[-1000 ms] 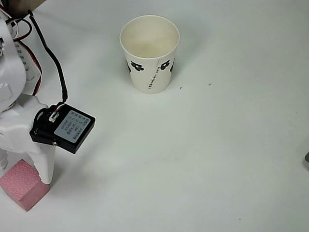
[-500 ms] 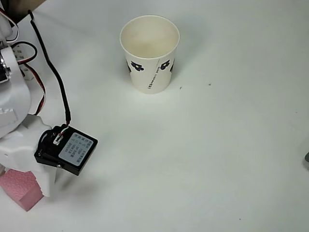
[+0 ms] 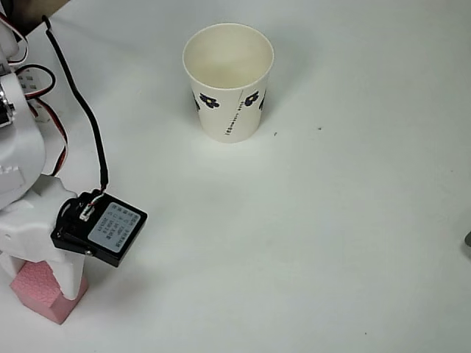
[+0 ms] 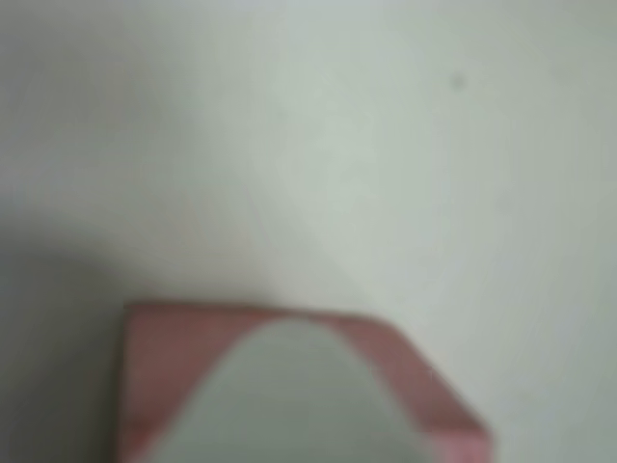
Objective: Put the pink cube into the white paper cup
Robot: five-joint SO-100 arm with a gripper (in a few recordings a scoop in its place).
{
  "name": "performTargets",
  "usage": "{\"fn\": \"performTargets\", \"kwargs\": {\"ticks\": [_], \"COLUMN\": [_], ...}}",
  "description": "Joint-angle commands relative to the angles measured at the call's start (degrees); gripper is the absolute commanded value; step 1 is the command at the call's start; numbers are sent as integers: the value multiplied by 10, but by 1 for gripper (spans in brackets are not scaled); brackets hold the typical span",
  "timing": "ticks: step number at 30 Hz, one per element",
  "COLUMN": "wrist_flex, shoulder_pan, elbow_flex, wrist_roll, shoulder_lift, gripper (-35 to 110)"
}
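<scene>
While I am lowering the arm at the lower left corner of the tabletop (image 3: 331, 220), the tool (image 3: 40, 283) is sitting over the pink cube (image 3: 45, 296), lower than it was a second ago. The cube is also lying a little more to the right than half a second ago, so the tool is probably nudging it. In the wrist view one white finger (image 4: 289, 405) is lying over the cube's top, very blurred, and I cannot tell if the tool is apart or pressing the cube. The white paper cup (image 3: 228, 77) is standing upright and empty, well apart, near the upper edge. I judge the grasp is beginning, not finished.
</scene>
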Motion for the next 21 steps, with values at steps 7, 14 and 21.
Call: {"fn": "performTargets", "kwargs": {"ticks": [7,14,21], "wrist_flex": [164,303,317], "shoulder_pan": [-62,-197,-354], "elbow_flex": [-70,-200,-265], "wrist_roll": [35,113,197], "shoulder_lift": [151,205,214], "gripper": [15,15,15]}}
